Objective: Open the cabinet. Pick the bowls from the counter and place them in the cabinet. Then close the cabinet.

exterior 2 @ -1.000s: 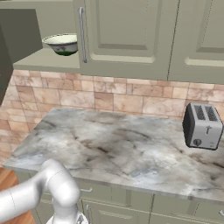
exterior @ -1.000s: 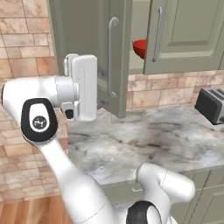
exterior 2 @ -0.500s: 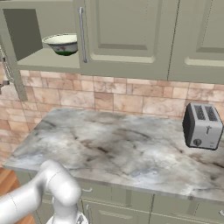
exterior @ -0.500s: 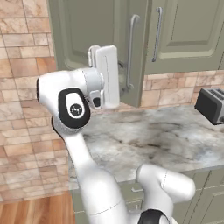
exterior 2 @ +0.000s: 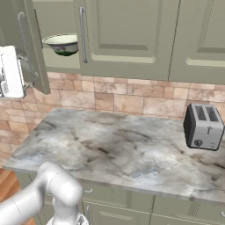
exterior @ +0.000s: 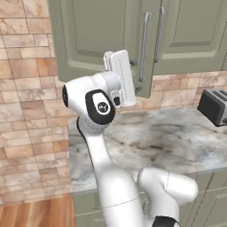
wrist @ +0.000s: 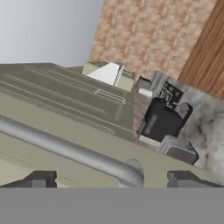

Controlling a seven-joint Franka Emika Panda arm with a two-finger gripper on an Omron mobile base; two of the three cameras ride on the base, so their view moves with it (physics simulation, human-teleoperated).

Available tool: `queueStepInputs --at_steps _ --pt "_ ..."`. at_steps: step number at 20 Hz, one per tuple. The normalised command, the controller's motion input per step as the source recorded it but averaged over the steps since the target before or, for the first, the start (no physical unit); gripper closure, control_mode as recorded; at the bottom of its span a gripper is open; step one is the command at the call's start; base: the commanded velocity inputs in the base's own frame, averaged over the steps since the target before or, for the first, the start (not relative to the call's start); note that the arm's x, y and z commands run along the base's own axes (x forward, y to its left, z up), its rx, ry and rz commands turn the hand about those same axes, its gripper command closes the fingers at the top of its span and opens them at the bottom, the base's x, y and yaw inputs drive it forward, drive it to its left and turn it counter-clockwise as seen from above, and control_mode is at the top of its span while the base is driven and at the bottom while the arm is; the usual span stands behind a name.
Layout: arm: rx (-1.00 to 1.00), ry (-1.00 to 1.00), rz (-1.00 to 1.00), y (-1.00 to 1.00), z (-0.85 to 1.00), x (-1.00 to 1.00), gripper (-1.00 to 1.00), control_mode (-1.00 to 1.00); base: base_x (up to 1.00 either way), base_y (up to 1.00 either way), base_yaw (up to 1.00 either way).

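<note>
Tan brick backs the scene, with a sage-green cabinet [exterior 2: 127,35] hung above a grey-white marbled counter [exterior 2: 118,151]. Two cabinet doors are counted: the left door [exterior: 102,40] is seen nearly shut in the left base view and swung partly out at the left edge of the right base view, while the right door [exterior 2: 125,33] is closed. Two long silver bar handles [exterior: 143,44] are counted at the seam where the doors meet. One cream-white bowl [exterior 2: 62,44] with a green mark near its foot is seen on the cabinet shelf through the remaining gap. One dark toaster [exterior 2: 203,126] is set on the counter at the right, well apart from the cabinet opening.

The gripper [wrist: 111,179] is held spread wide, its two fingertips [wrist: 39,179] on either side of the left door's handle bar without pinching it. The white hand is placed against the lower front of that door.

Compared with a second ago, the left door is swung much further toward closed, the red bowl then glimpsed in the gap is now covered by it, and the hand is carried rightward with the door.
</note>
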Motion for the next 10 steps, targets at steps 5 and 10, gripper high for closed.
queueStepInputs --at_steps 5,10 --pt "0.01 -0.17 0.07 -0.17 -0.69 1.00 -1.00 -1.00 0.00 0.00 0.00" --pt "0.03 -0.19 0.08 -0.17 -0.26 1.00 -1.00 -1.00 0.00 0.00 0.00"
